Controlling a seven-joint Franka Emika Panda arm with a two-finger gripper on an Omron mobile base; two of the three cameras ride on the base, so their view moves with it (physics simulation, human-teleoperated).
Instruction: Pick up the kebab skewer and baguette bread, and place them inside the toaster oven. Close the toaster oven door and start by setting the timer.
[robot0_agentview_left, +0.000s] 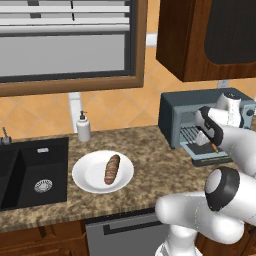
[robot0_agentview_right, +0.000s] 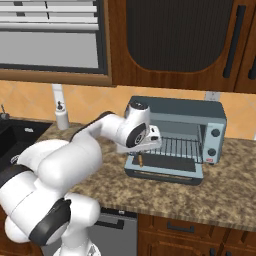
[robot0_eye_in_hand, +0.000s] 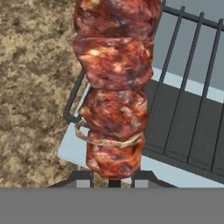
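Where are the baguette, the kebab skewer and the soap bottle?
baguette bread (robot0_agentview_left: 112, 169), left base view, middle of the loaf.
kebab skewer (robot0_eye_in_hand: 114, 113), hand view, a meat chunk.
soap bottle (robot0_agentview_left: 83, 129), left base view, its body.

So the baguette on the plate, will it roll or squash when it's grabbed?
The baguette looks oblong and rounded, so it may roll on the smooth white plate if nudged sideways. Its scored crust suggests it's fairly stiff, probably light.

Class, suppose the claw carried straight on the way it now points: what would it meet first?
Probably the oven's wire rack: the claw, shut on the skewer, points at the rack's left front corner, above the open door. Depth is unclear.
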